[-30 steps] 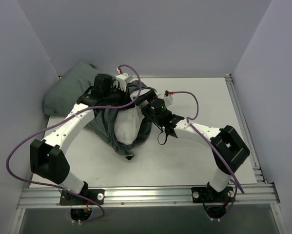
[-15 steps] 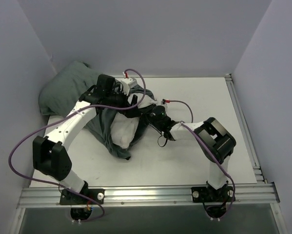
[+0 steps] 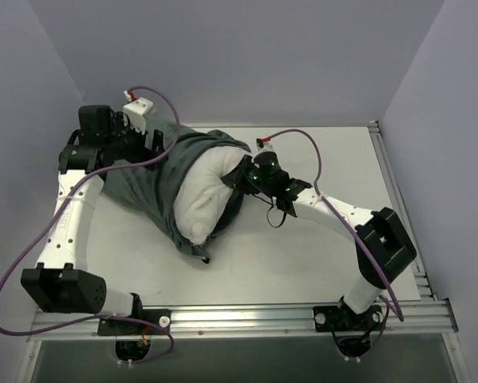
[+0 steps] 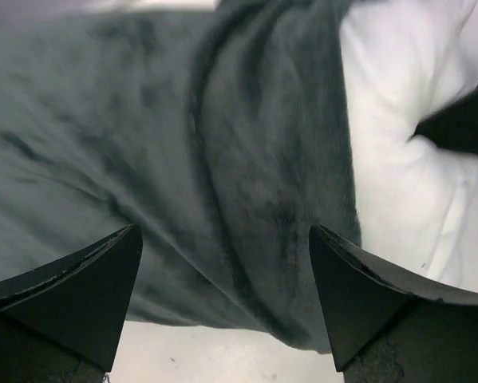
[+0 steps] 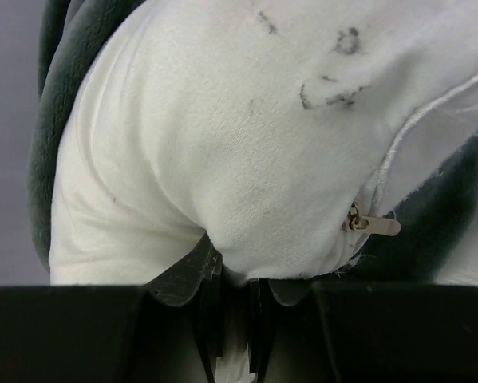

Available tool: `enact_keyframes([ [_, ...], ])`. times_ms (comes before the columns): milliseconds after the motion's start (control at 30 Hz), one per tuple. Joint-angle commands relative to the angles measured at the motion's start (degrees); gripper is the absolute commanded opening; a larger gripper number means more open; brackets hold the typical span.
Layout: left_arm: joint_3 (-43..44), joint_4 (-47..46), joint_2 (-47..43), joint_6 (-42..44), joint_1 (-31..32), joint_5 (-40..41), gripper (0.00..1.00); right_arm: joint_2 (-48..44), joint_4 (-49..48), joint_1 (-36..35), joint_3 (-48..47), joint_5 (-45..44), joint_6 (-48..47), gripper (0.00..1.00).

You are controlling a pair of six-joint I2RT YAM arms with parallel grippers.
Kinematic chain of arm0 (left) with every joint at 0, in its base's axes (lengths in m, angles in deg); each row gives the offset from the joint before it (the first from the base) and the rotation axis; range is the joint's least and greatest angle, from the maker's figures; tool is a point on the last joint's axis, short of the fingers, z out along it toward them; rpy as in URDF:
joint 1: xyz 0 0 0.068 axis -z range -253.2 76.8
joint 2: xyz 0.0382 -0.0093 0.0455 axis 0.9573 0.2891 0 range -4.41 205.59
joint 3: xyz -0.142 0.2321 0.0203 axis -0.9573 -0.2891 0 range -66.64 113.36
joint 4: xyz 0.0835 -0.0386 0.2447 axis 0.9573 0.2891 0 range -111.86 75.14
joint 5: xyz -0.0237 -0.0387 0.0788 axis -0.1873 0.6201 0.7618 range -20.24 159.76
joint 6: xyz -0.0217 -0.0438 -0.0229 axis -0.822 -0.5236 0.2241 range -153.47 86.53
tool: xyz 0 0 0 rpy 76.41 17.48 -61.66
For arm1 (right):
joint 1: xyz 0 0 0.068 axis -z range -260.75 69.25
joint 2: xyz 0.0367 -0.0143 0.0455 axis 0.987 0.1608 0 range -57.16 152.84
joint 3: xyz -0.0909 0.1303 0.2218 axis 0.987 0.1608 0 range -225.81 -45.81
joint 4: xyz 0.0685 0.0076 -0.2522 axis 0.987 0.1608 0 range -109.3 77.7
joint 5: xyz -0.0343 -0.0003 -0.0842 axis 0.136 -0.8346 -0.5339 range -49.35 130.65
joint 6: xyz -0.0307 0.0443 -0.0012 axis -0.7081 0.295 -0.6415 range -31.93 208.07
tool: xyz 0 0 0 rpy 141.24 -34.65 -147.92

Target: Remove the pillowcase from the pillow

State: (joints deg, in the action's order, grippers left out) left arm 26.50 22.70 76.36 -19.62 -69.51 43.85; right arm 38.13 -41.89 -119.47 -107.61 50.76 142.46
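Although its near corner and white flank lie bare on the table (image 3: pixel 302 263), the pillow (image 3: pixel 205 195) is sleeved along its left and far sides by the pillowcase (image 3: pixel 143 183), which is turned grey-green side out. The right gripper (image 5: pixel 231 319) is clenched on the pillow's right edge, pinching a fold of white cloth. A small metal zip pull (image 5: pixel 374 225) hangs just beside it. Farther off, the pillowcase stretches toward the table's far left corner. There the left gripper (image 4: pixel 223 239) stands released, fingers (image 4: pixel 95 295) wide apart, with grey cloth spread beyond their tips. Whether they touch it cannot be told.
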Motion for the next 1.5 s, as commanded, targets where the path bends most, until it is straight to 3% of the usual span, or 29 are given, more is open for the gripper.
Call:
enact_keyframes([
  [0, -4.2, 5.5, 1.1, 5.0, 0.9, -1.0, 0.94, -5.4, 9.0, -0.5, -5.0, 1.9, -9.5, 0.00],
  [67, -5.4, 5.5, -2.4, 4.9, 7.3, -4.0, 0.94, -5.4, 8.7, -0.4, -4.9, 2.1, -8.0, 0.00],
  [133, -7.0, 2.1, -5.2, 4.3, 13.2, -1.5, 0.94, -4.6, 7.7, -0.7, -5.2, 3.5, -7.3, 0.00],
  [167, -7.7, 0.7, -5.4, 5.0, 18.0, 3.7, 0.94, -4.1, 7.6, -1.0, -5.4, 3.7, -6.8, 0.00],
  [233, -9.2, -1.5, -3.5, 5.1, 20.0, 9.4, 0.94, -3.4, 7.4, -1.7, -6.2, 4.2, -6.8, 0.00],
  [333, -10.1, -4.0, 0.0, 4.5, 17.0, 15.8, 0.99, -4.1, 6.9, -2.2, -6.4, 3.7, -6.7, 0.00],
  [367, -10.4, -4.9, 0.4, 4.0, 15.6, 15.6, 0.87, -4.3, 6.9, -2.5, -6.4, 3.5, -6.8, 0.00],
  [467, -10.2, -5.8, 1.1, 2.8, 12.1, 12.6, 0.69, -4.3, 7.3, -2.6, -6.8, 3.6, -7.4, 0.00],
  [733, -11.2, -4.9, 5.8, 4.6, 12.4, 12.2, 0.73, -4.3, 7.0, -2.6, -6.8, 3.7, -7.2, 0.00],
  [833, -11.6, -3.3, 7.5, 4.4, 11.7, 7.6, 0.69, -4.9, 9.0, -2.5, -8.1, 1.9, -8.5, 0.00],
  [900, -11.2, -2.5, 9.2, 4.9, 11.6, 5.0, 0.52, -5.5, 10.3, -2.3, -9.2, 2.0, -9.7, 0.00],
  [933, -10.7, -2.1, 10.0, 5.0, 11.6, 5.4, 0.17, -5.7, 10.4, -2.1, -9.7, 2.5, -9.8, 0.00],
  [967, -10.3, -2.4, 10.7, 4.9, 11.1, 9.1, 0.02, -6.1, 10.8, -2.0, -10.2, 3.2, -10.0, 0.00],
  [1100, -7.3, -6.3, 15.2, 2.5, 3.8, 14.1, 0.02, -11.9, 14.2, -0.9, -14.1, 6.1, -11.2, 0.00],
  [1200, -5.2, -9.3, 17.5, 2.1, -1.1, 18.3, 0.02, -18.8, 18.3, 3.5, -15.0, 7.5, -11.3, 0.00],
  [1300, -4.6, -10.2, 17.6, 1.6, -4.8, 17.9, 0.02, -25.4, 22.4, 15.2, -11.5, 13.6, -11.4, 0.00],
  [1467, -4.0, -10.3, 15.0, -0.7, -7.5, 10.2, 0.02, -30.2, 36.3, 37.5, -8.4, 25.3, -19.2, 0.00],
])
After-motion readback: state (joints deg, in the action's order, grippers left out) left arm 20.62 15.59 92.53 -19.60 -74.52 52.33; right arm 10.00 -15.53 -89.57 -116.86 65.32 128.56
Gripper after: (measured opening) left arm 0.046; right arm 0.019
